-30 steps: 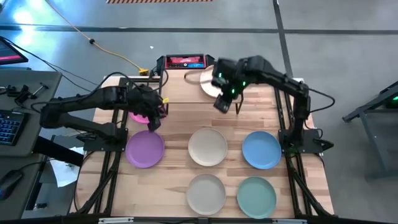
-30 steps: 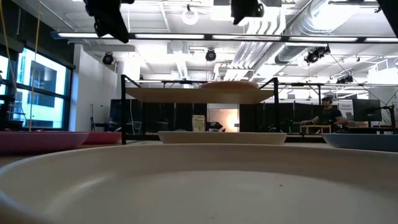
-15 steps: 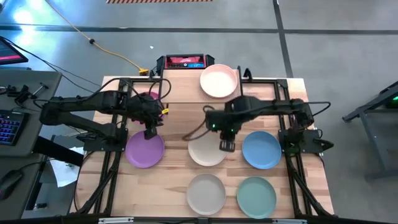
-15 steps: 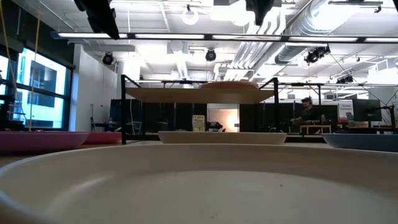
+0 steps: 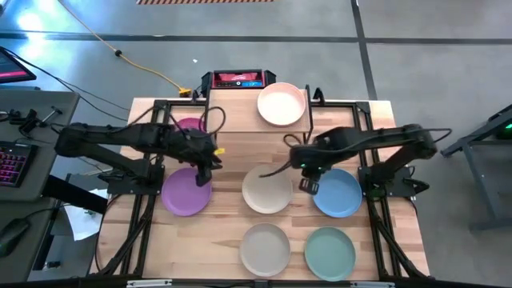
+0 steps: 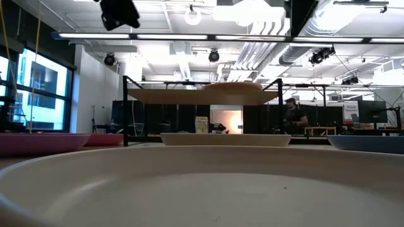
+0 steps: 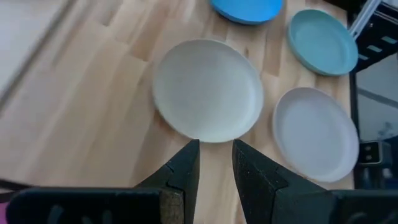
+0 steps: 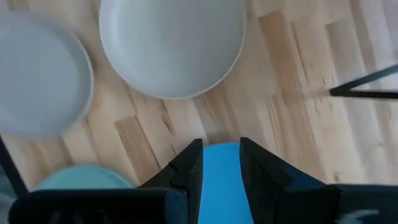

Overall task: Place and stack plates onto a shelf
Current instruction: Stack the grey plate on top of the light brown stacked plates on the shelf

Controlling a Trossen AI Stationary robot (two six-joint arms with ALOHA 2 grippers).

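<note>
The shelf (image 5: 237,110) stands at the table's far edge with a pale pink plate (image 5: 282,104) lying on its right half. It shows in the low view as the shelf (image 6: 189,96) on black legs. On the table lie a magenta plate (image 5: 189,126), a purple plate (image 5: 184,194), a cream plate (image 5: 266,190), a blue plate (image 5: 339,194), a beige plate (image 5: 265,248) and a teal plate (image 5: 329,252). My left gripper (image 5: 202,174) hangs open above the purple plate's right rim. My right gripper (image 5: 308,184) hangs open above the blue plate's left rim (image 8: 221,168). Neither holds anything.
A red device (image 5: 234,79) sits behind the shelf. Black arm frames (image 5: 148,184) run along both table sides. Bare wood (image 5: 228,160) lies between the shelf and the middle row of plates. A person (image 6: 291,115) stands far off in the room.
My right gripper has come away from the shelf, where the pale pink plate now lies uncovered. It swung toward the near edge over the cream plate, then right to the blue plate's left rim. My left gripper has drifted a little toward the near edge and right, from the magenta plate to the purple plate's right rim.
</note>
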